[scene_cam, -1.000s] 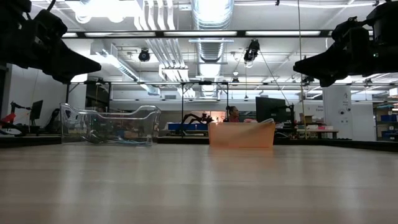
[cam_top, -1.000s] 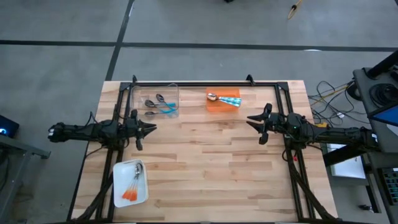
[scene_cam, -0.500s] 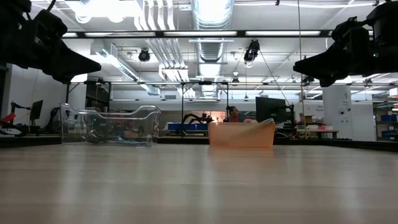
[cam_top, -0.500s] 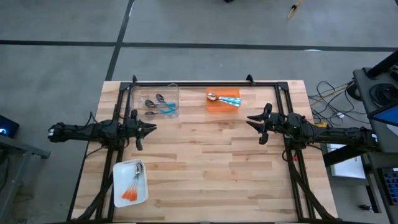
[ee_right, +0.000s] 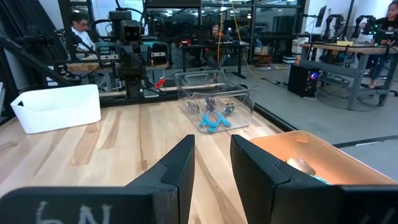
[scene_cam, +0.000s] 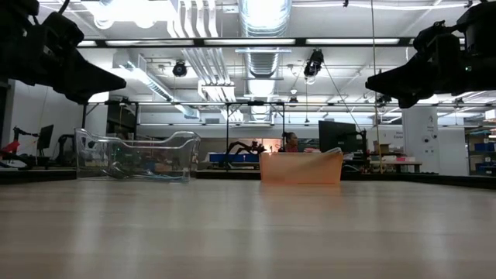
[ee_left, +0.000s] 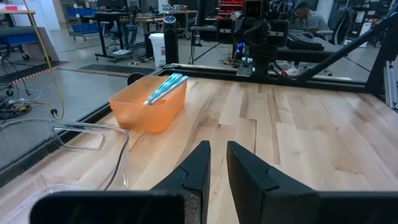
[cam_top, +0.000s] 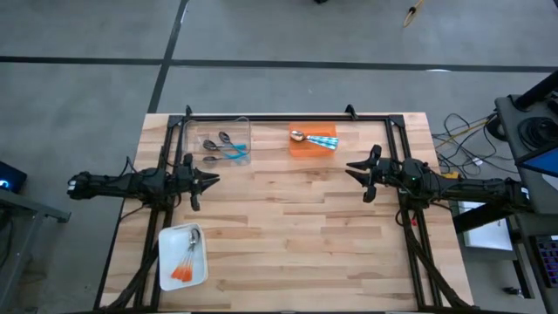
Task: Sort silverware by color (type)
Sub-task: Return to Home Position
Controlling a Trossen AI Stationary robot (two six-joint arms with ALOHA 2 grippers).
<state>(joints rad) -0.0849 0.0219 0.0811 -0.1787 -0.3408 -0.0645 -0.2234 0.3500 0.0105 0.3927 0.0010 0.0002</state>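
Observation:
The silverware lies in three containers. Dark spoons with teal handles (cam_top: 223, 148) rest in a clear bin (cam_top: 244, 126) at the far left. Silver spoons with light-blue handles (cam_top: 321, 141) lie in an orange bin (cam_top: 301, 150) at the far middle. Orange-handled spoons (cam_top: 182, 269) lie in a white tray (cam_top: 166, 262) at the near left. My left gripper (cam_top: 214, 179) hovers level above the table's left side, its fingers (ee_left: 200, 163) a narrow gap apart with nothing between. My right gripper (cam_top: 350, 166) hovers level at the right side, open and holding nothing (ee_right: 211, 144).
Bare wooden tabletop (cam_top: 288, 218) spreads between the two grippers. A black frame rail (cam_top: 288, 116) runs along the far edge, with more rails down both sides. Cables and equipment (cam_top: 523, 131) stand beyond the right edge. People sit at desks in the room behind (ee_right: 79, 25).

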